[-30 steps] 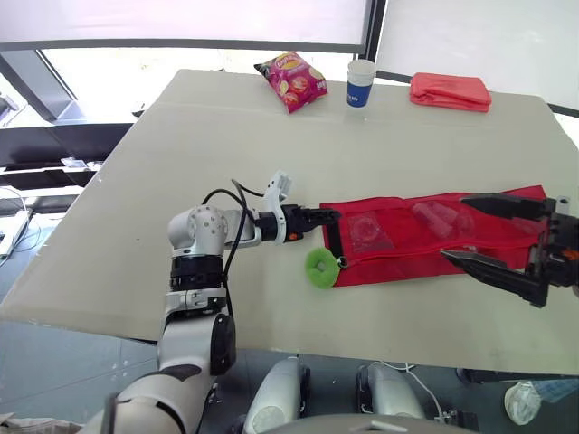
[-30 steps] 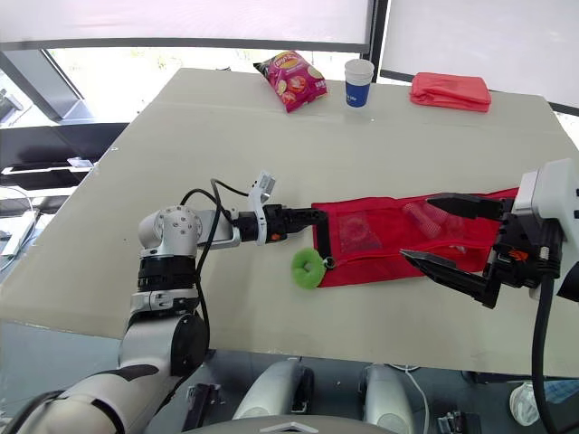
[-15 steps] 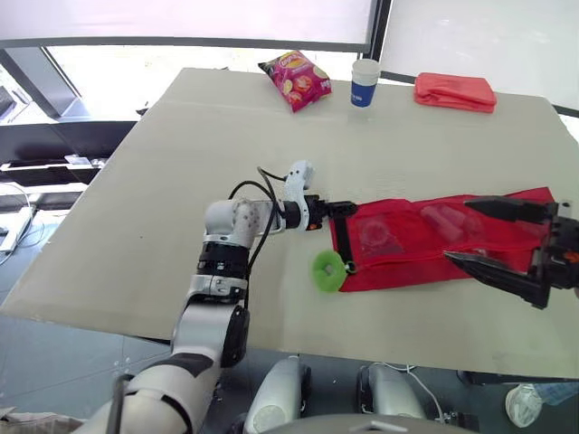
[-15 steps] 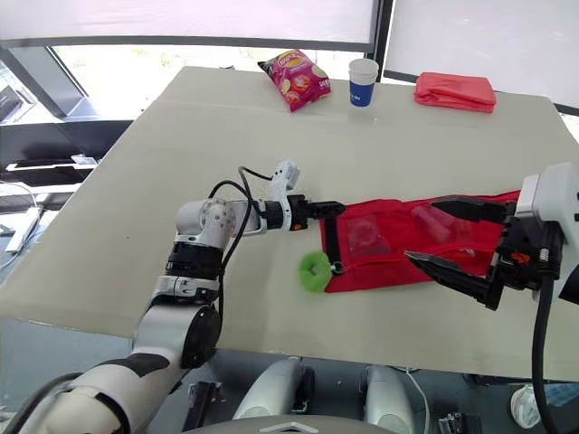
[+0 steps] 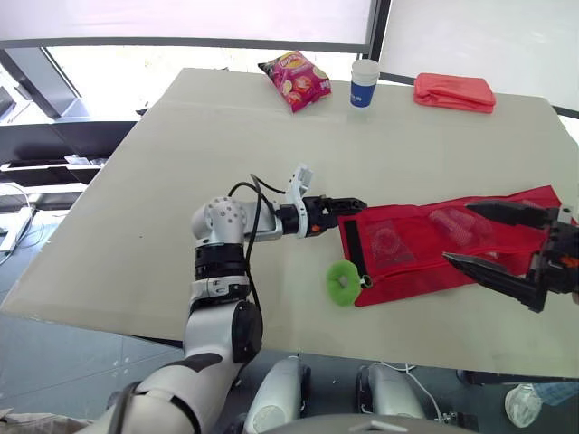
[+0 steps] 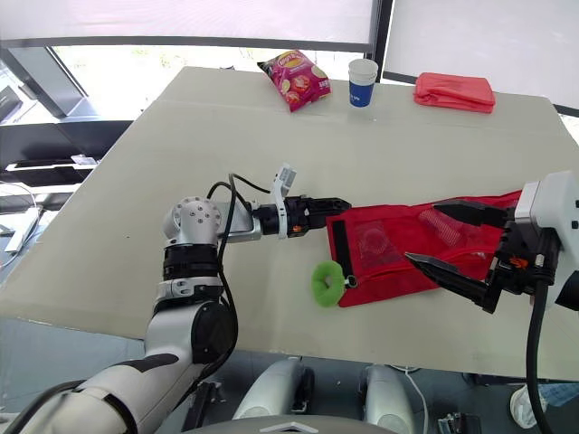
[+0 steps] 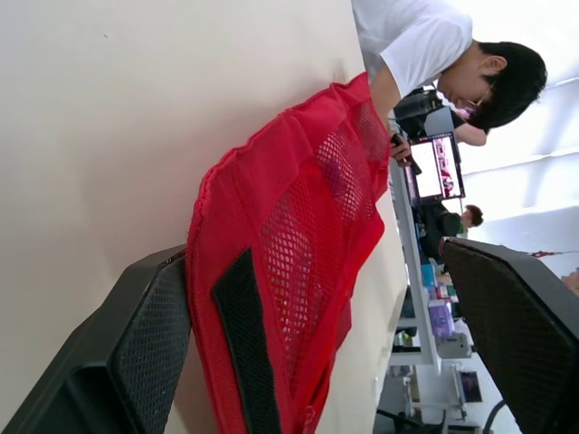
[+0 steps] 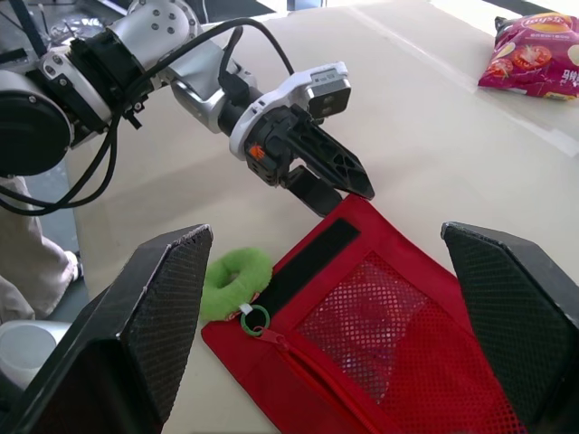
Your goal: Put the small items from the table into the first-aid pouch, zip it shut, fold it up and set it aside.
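At red pouch (image 5: 407,264) edge, left gripper (image 5: 359,203) jaws released; right gripper (image 5: 457,233) jaws spread.

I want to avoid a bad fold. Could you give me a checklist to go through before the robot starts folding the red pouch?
1. Small items inside the red pouch: ok, their shapes show through the mesh.
2. Zipper shut: cannot tell. The pull with the green ring sits at the end by the black strip, but the full length is not clear.
3. Pouch lying flat and unfolded on the table: ok.
4. Left gripper at the pouch's end: ok, open, with the corner below its fingers.
5. Right gripper over the other end: ok, open, holding nothing.
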You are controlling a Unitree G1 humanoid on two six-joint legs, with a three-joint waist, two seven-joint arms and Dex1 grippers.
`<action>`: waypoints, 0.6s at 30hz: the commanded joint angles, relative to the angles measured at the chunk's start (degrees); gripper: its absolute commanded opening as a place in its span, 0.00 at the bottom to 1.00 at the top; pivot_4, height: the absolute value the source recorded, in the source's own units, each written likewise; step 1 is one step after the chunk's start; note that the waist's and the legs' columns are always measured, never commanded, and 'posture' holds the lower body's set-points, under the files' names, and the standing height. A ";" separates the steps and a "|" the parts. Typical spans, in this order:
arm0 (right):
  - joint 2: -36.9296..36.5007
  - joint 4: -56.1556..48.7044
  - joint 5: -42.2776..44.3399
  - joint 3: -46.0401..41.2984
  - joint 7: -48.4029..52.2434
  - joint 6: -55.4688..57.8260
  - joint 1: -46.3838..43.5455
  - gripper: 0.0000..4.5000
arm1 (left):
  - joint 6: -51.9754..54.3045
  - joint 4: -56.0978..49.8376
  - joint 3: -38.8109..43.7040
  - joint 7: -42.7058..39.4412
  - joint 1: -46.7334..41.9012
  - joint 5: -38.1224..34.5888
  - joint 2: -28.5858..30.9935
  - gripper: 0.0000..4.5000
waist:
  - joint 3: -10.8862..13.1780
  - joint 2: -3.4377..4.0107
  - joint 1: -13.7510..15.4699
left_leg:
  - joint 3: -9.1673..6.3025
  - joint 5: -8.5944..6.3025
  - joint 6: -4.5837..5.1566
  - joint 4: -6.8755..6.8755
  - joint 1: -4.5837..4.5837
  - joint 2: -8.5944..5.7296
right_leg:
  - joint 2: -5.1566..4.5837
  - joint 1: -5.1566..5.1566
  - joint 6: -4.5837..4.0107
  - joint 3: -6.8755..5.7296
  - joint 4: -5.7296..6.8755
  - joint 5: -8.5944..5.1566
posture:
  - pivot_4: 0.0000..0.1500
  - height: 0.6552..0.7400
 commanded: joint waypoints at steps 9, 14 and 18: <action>-0.04 -1.97 1.32 -2.41 -0.91 -0.96 1.58 0.96 | 3.86 -7.92 -2.63 0.05 4.65 -1.82 -1.82 1.00 | 0.00 0.00 -0.02 | -0.01 0.02 -0.04 -0.01 0.02 0.00 | 0.02 0.00 -0.01 0.02 0.01 0.00 | 1.00 1.00; -0.32 -2.29 2.15 -3.23 -1.33 -0.67 2.88 0.98 | 5.43 -10.35 -1.81 0.34 7.47 -2.42 -2.94 0.83 | 0.00 0.00 0.00 | -0.01 0.02 -0.04 -0.01 0.02 0.01 | 0.01 0.00 -0.01 0.02 0.01 0.00 | 1.00 1.00; -0.48 -2.60 3.38 -3.61 -2.02 0.14 4.36 0.98 | 5.46 -10.04 -0.52 1.01 8.03 -3.63 -4.13 0.43 | 0.00 0.00 0.04 | -0.01 0.02 -0.04 -0.01 0.02 0.01 | 0.01 0.00 -0.01 0.02 0.01 -0.01 | 1.00 1.00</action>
